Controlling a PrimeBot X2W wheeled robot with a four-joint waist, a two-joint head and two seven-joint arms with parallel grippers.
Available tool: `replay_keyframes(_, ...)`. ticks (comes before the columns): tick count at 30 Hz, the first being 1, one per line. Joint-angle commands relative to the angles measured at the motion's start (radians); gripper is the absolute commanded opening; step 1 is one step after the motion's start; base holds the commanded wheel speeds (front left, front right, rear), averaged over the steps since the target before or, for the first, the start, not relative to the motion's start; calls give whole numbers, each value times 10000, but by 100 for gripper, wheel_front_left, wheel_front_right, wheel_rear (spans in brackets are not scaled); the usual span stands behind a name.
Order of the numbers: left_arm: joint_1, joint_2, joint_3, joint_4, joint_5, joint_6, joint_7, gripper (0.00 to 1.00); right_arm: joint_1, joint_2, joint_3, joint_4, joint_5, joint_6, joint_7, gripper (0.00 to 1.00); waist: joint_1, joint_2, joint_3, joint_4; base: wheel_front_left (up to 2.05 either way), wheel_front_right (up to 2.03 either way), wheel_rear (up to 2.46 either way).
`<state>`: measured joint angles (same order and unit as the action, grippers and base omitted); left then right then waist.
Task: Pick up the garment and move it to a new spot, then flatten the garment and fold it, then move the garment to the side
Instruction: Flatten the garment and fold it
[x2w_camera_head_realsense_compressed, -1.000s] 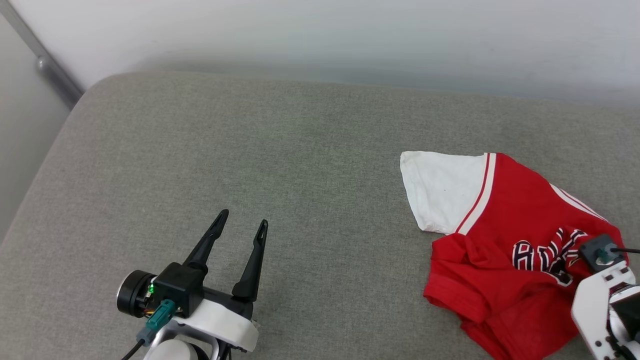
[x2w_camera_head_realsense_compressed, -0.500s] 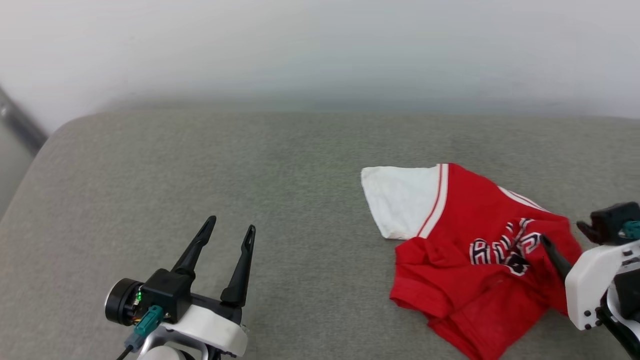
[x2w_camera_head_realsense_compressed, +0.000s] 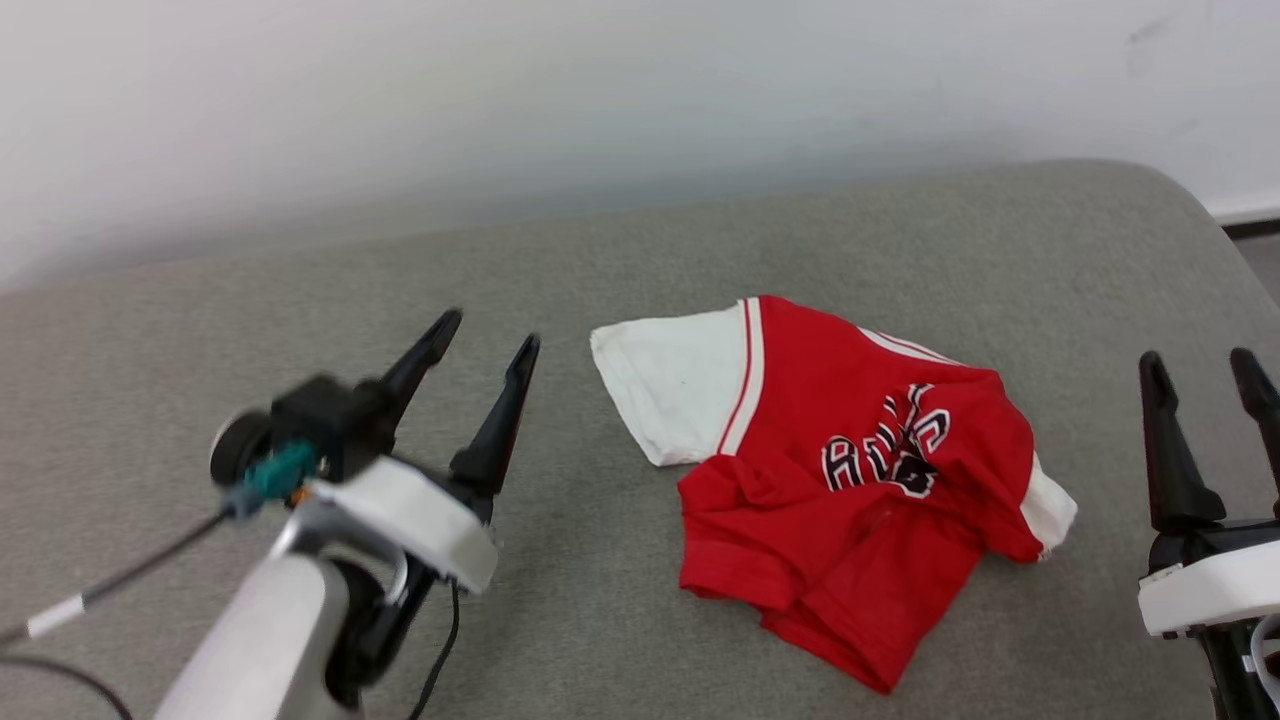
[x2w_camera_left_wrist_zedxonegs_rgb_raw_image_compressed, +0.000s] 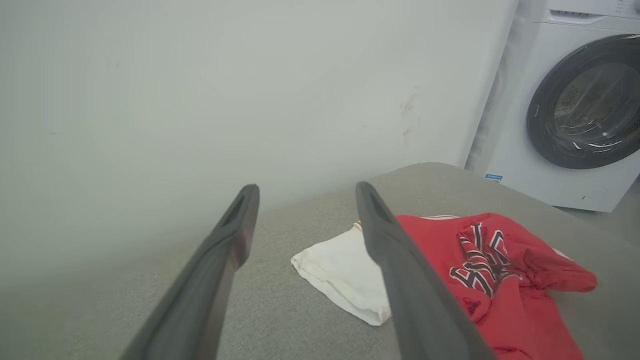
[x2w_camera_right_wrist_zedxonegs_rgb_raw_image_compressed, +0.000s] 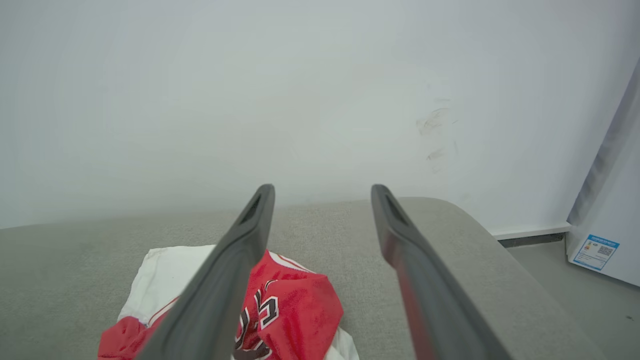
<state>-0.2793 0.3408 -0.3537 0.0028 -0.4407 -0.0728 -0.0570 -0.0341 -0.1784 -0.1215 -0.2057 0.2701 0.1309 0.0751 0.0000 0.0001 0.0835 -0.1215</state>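
The jersey (x2w_camera_head_realsense_compressed: 850, 480) lay crumpled on the grey cushion (x2w_camera_head_realsense_compressed: 300, 300). The right gripper (x2w_camera_head_realsense_compressed: 1197, 358), over the jersey's lettering one second earlier, had withdrawn and stood clear at the garment's right, fingers wide and empty. The left gripper (x2w_camera_head_realsense_compressed: 490, 331), near its left side, was likewise wide and empty. Relocation appeared complete; flattening was judged the next step.

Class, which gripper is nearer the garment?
Left. The left gripper hangs just beside the garment, at its white sleeve; the right gripper stands farther off its other side.
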Motion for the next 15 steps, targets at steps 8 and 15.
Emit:
replay_keyframes(8,-3210,826,-1133,885,-1262,-529,4282,100,-173,825,-285,-288,-103,-3,-1087,100,0,-1,1408,-1194,0,0,0)
replay_keyframes(15,-5263,1587,-2362,2011,-2854,-568,7993,100,-394,1116,-134,111,-212,-3,-1599,100,0,-1,2232,-1870,0,0,0)
